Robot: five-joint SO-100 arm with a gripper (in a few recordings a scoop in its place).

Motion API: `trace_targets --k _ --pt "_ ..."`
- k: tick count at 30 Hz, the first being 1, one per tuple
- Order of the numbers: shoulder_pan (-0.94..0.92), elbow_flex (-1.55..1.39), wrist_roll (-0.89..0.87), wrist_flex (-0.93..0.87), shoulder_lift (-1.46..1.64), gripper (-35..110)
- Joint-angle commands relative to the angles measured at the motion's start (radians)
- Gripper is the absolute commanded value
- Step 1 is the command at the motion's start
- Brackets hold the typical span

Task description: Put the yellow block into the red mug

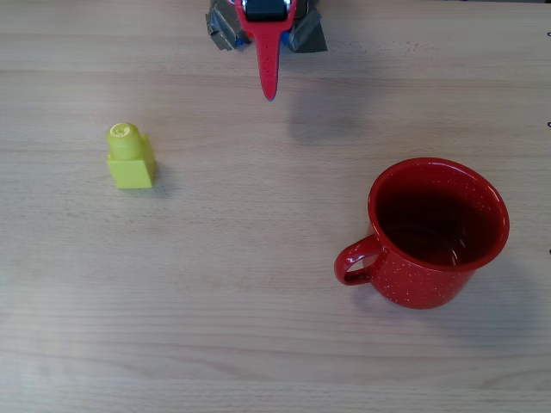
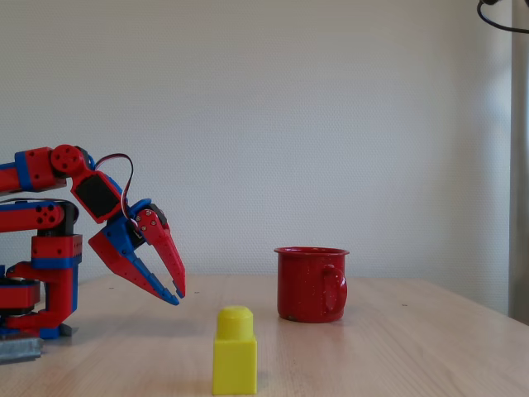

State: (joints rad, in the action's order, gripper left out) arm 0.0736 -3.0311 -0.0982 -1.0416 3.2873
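- Gripper (image 2: 176,291): held above the table (image 1: 258,344), fingers parted slightly, nothing gripped.
- Block (image 1: 131,157): 1 item, stood upright, well apart from the gripper.
- Mug (image 1: 437,232): stood upright, far from the block.

My gripper (image 2: 177,293) hangs at the left above the wooden table (image 2: 397,347), jaws slightly parted, I think. The yellow block (image 2: 235,351) stands upright nearest the camera, and the red mug (image 2: 311,284) sits farther right, handle facing near.
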Motion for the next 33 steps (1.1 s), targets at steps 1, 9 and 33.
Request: trace_targets --k 1,9,33 --pt "0.018 0.014 -0.003 -0.014 0.018 0" --pt "0.018 0.014 -0.003 -0.014 0.018 0" --pt "-0.032 0.273 0.054 0.026 -0.201 0"
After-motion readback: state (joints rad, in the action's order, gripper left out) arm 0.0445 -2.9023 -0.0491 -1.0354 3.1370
